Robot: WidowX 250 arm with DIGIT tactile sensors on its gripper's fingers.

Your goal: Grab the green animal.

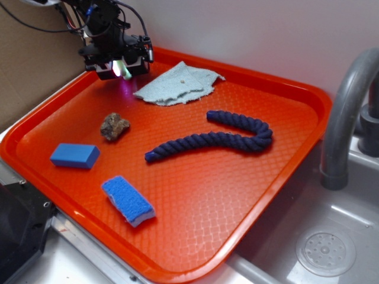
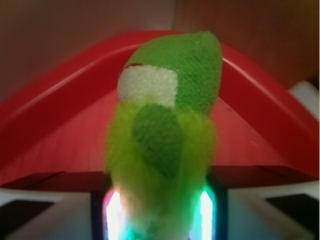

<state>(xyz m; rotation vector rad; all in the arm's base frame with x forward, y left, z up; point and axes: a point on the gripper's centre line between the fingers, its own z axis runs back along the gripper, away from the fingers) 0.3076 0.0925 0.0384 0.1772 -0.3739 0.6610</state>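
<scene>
The green animal fills the wrist view: a fuzzy yellow-green soft toy with a darker green head and a cream patch, sitting between my two fingers. My gripper hangs above the far left corner of the orange tray and is shut on the toy. In the exterior view only a small pale green tip of the animal shows under the fingers, lit by the gripper's lights. The toy is lifted off the tray floor.
On the tray lie a brown rock-like lump, a blue block, a blue sponge, a dark blue rope and a pale blue cloth. A grey faucet and a sink with a drain are to the right.
</scene>
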